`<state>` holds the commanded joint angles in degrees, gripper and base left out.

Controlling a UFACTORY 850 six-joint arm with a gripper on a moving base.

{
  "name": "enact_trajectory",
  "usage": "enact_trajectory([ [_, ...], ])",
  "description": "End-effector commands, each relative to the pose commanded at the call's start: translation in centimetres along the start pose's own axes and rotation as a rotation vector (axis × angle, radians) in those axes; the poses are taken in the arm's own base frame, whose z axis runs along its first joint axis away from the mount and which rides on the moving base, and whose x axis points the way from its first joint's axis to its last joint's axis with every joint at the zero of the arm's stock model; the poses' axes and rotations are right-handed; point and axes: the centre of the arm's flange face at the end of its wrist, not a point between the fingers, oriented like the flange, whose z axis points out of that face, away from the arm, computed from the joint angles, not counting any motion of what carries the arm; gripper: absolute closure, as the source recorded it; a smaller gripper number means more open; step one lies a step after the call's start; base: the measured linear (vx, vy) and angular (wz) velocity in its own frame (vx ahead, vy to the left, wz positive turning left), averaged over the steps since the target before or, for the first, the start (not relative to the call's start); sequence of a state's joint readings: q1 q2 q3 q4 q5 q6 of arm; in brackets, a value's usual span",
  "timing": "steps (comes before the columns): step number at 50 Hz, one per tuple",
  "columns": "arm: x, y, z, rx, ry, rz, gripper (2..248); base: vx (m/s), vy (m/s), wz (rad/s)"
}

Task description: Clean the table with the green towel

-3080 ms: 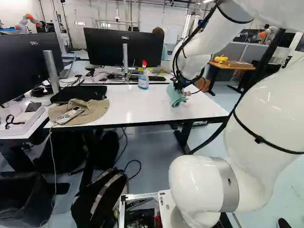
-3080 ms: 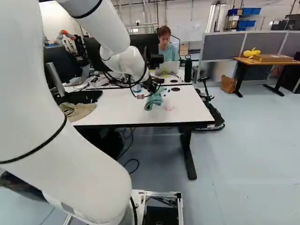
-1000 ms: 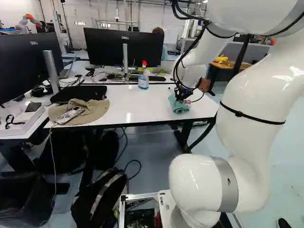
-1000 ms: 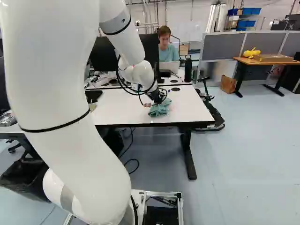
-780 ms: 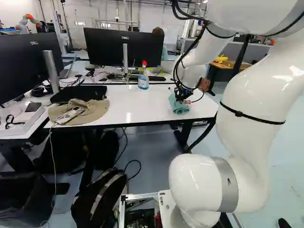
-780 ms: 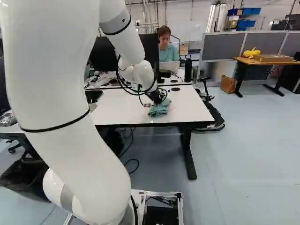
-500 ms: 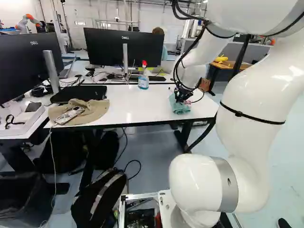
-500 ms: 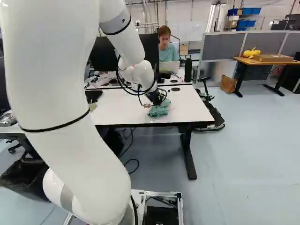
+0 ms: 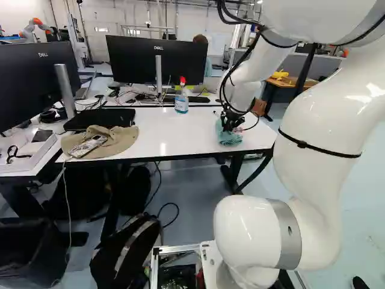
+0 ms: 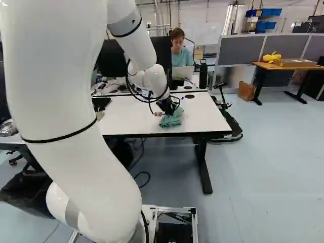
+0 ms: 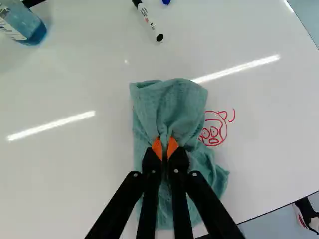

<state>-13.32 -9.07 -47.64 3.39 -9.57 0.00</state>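
Jaws are clamped on the green towel (image 11: 169, 104), 2 orange pads (image 11: 157, 148) pinching it mid-bunch. It's lying on the white table (image 11: 269, 149), right by the red doodle (image 11: 214, 133). Only the middle's held, so loose ends could drag or fold, missing ink.

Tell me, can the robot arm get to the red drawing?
Probably yes: the gripper holds the green towel right up against the red drawing, and nothing stands in the way.

A robotics lab with office furnishings: another robot (image 9: 28, 30) at ten o'clock, monitor (image 9: 138, 57) at eleven, partition (image 10: 240, 49) at one
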Motion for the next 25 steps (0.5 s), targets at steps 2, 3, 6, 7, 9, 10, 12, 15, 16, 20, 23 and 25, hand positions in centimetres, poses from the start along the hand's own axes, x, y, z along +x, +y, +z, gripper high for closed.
enact_trajectory([
  [2, 0.2, 0.2, 0.1, -0.002, 0.001, 0.003, 218, 0.000, 0.000, 0.000],
  [3, 0.3, 0.3, 0.2, -0.003, 0.001, 0.005, 218, 0.000, 0.000, 0.000],
  [6, 0.6, 0.7, 0.3, -0.007, 0.003, 0.012, 218, 0.000, 0.000, 0.000],
  [7, 0.8, 0.8, 0.4, -0.008, 0.003, 0.015, 218, 0.000, 0.000, 0.000],
  [9, 1.0, 1.1, 0.5, -0.011, 0.004, 0.019, 218, 0.000, 0.000, 0.000],
  [10, 1.1, 1.2, 0.6, -0.012, 0.005, 0.022, 218, 0.000, 0.000, 0.000],
  [12, 1.3, 1.5, 0.7, -0.015, 0.006, 0.027, 218, 0.000, 0.000, 0.000],
  [15, 1.7, 1.9, 0.9, -0.019, 0.008, 0.035, 218, 0.000, 0.000, 0.000],
  [16, 1.8, 2.1, 1.0, -0.020, 0.009, 0.037, 218, 0.000, 0.000, 0.000],
  [20, 2.3, 2.7, 1.2, -0.026, 0.011, 0.047, 218, 0.000, 0.000, 0.000],
  [23, 2.6, 3.1, 1.3, -0.030, 0.013, 0.055, 218, 0.000, 0.000, 0.000],
  [25, 2.8, 3.4, 1.4, -0.033, 0.014, 0.060, 218, 0.000, 0.000, 0.000],
])
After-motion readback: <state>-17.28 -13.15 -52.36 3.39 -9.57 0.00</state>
